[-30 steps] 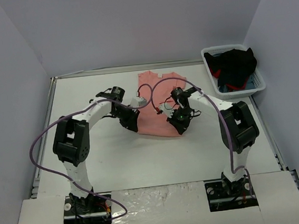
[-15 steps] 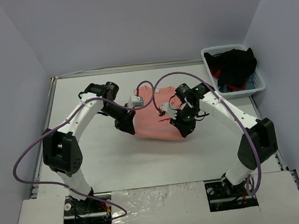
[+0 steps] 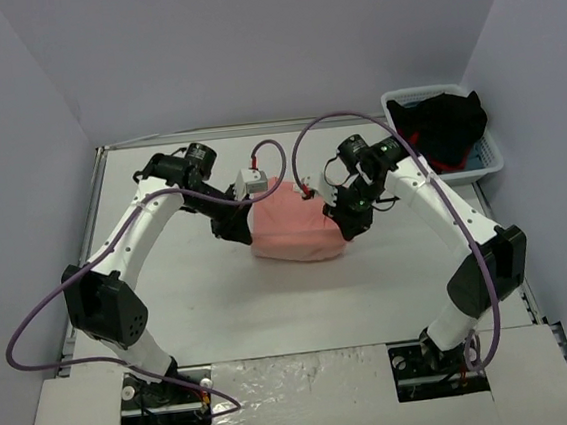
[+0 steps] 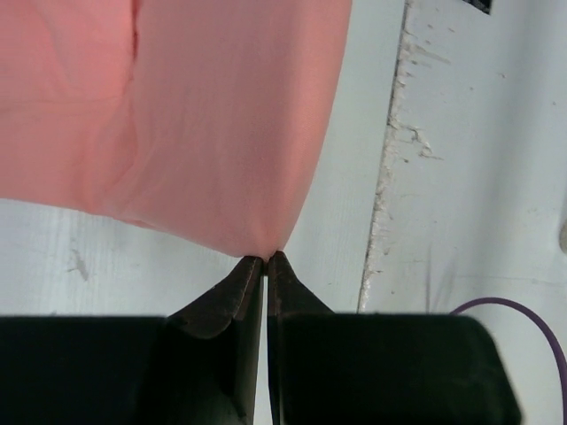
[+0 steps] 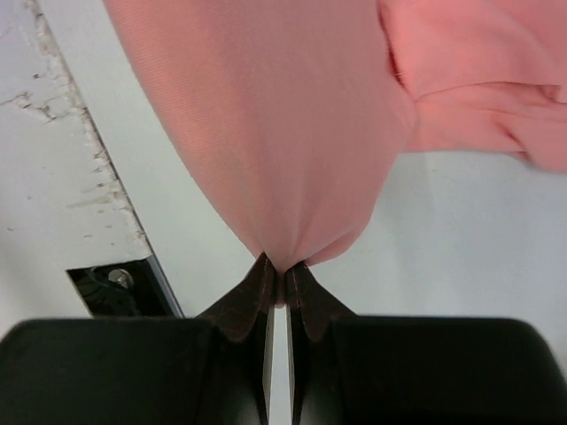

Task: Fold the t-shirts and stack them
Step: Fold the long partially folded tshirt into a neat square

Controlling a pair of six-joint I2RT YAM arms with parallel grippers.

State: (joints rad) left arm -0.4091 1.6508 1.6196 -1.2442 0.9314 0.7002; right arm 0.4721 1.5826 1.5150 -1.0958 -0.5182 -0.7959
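- The bench (image 3: 202, 301) carries the t-shirt (image 3: 294, 234) at its middle, between the arms: one edge lifted, the rest sagging onto the surface.
- Left pincer (image 4: 266, 259) and right pincer (image 5: 282, 266) each pinch a corner of cloth.
- Step, I judge: a fold under way.
- Next: lay the held edge level over the resting part, then release together.

The t-shirt (image 3: 295, 229) is over the middle of the counter (image 3: 222, 299), nearer its far edge, with the left pincer (image 4: 267, 258) on its left edge, the right pincer (image 5: 280, 266) on its right edge, and a basket (image 3: 395, 121) with clothes (image 3: 444, 127) in it at the far right corner.
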